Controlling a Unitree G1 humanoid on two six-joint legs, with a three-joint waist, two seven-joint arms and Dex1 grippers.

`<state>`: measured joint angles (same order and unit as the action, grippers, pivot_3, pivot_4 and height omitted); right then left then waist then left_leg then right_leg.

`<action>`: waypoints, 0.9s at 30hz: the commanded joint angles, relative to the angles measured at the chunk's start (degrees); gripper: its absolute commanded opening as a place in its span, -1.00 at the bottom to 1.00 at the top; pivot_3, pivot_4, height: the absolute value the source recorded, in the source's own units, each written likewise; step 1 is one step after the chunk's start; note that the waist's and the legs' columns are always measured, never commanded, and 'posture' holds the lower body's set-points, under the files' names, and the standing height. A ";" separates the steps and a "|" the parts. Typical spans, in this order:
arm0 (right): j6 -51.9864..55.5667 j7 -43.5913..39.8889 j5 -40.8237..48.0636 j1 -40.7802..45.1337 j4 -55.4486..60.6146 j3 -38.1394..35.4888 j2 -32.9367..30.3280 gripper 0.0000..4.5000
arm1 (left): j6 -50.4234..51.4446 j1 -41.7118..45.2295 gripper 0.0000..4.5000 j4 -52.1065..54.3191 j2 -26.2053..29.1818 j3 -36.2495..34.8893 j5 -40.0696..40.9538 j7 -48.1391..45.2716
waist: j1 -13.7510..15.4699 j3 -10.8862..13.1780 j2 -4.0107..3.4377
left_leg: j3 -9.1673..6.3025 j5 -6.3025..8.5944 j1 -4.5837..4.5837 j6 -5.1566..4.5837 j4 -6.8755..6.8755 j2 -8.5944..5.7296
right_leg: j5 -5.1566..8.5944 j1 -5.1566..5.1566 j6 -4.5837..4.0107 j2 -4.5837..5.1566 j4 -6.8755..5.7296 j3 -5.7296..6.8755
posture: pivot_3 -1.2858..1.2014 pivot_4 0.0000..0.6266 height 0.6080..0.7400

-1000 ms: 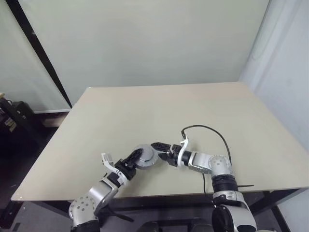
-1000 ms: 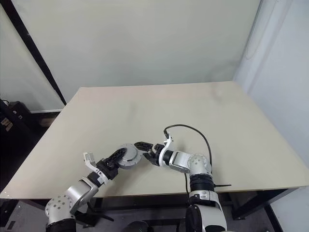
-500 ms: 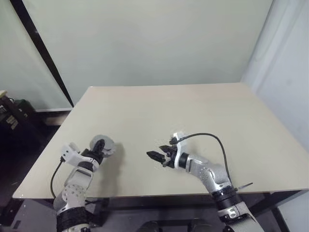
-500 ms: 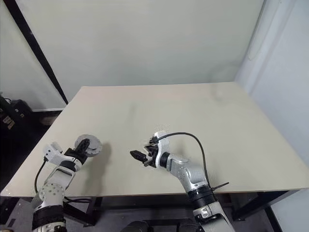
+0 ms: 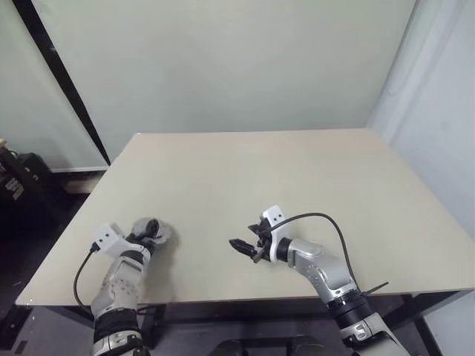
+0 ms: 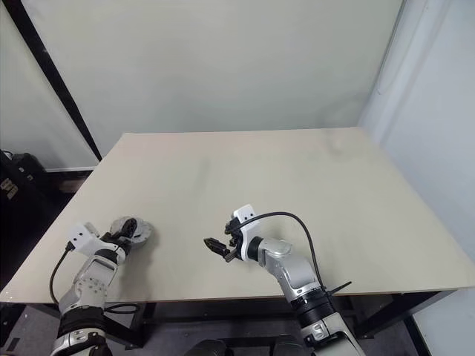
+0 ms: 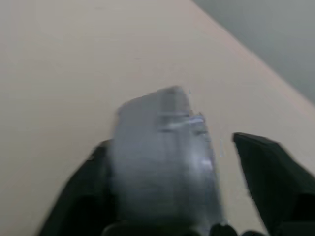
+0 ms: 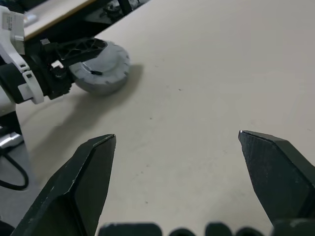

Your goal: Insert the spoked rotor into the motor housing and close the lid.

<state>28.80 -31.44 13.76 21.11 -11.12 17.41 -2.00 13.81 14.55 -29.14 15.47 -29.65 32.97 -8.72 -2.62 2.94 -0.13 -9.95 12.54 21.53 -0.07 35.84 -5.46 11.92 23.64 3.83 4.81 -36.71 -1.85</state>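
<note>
Grey lid [image 8: 101, 73]; beige table [image 5: 297, 178]; black fingers [image 8: 275, 172].

The grey round part [image 8: 101, 73] at the near left corner of the table [image 5: 297, 170] is too small in both eye views to tell its faces apart. In the left wrist view this part [image 7: 162, 157] is blurred, so no ribs, windings or spokes can be read on it, and its lower side is hidden behind the left gripper [image 7: 197, 191]. Whether it touches the fingers [image 7: 268, 172] there is not clear. In the right wrist view one finger [image 8: 78, 49] of the left gripper covers part of its top, and the bases of the right gripper's fingers [image 8: 280, 177] are cut off by the picture's edge.
</note>
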 commanded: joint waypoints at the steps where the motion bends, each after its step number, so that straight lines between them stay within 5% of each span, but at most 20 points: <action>1: -0.55 -0.74 -0.52 1.03 0.77 0.20 0.45 0.94 | -4.47 0.34 0.99 1.17 1.60 0.04 -4.12 2.56 | 0.03 0.00 0.01 | 0.00 0.00 0.00 0.00 0.00 0.00 | 0.00 0.00 0.00 0.00 0.00 0.00 | 0.03 -1.00 1.00; 7: -0.67 -1.20 -1.37 1.10 -0.27 0.62 0.43 0.94 | -8.57 -1.66 0.99 1.36 1.82 1.29 -11.78 9.11 | 0.10 -0.01 0.02 | 0.00 0.00 -0.04 0.00 0.02 -0.01 | -0.01 -0.06 0.00 0.02 0.00 0.00 | 0.03 -1.00 1.00; 12: -2.04 -0.25 -1.60 1.19 -0.50 -1.14 0.38 0.94 | -7.74 -4.00 0.99 9.63 0.10 1.74 -8.96 5.48 | 0.16 -0.01 0.02 | -0.05 0.00 -0.03 0.00 0.08 0.00 | -0.01 -0.08 0.00 0.02 -0.02 0.05 | 0.03 -1.00 1.00; 20: -4.37 0.64 -2.85 -0.59 4.60 -6.58 -6.41 0.94 | 10.08 -12.10 0.99 39.89 6.90 17.10 -3.37 -12.17 | 0.36 0.03 -0.12 | -0.04 0.00 0.03 0.00 0.11 -0.01 | 0.01 -0.12 -0.02 0.05 -0.01 0.06 | 0.03 -1.00 1.00; 27: -5.78 -1.70 -2.34 -5.21 12.65 -10.94 -16.36 0.94 | 19.29 -8.58 0.99 44.51 9.03 29.00 -5.65 -15.86 | 0.10 0.10 -0.32 | 0.06 0.01 0.00 -0.01 0.09 0.04 | 0.03 -0.14 -0.04 0.00 -0.01 0.06 | 0.03 -1.00 1.00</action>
<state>24.75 -32.72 11.10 15.68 -2.23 8.31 -17.69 32.15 4.11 14.17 24.36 -1.23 28.09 -24.33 -2.52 3.04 -0.45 -9.91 12.55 21.52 -0.08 35.93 -5.39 11.95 23.51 3.79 4.80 -36.73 -1.78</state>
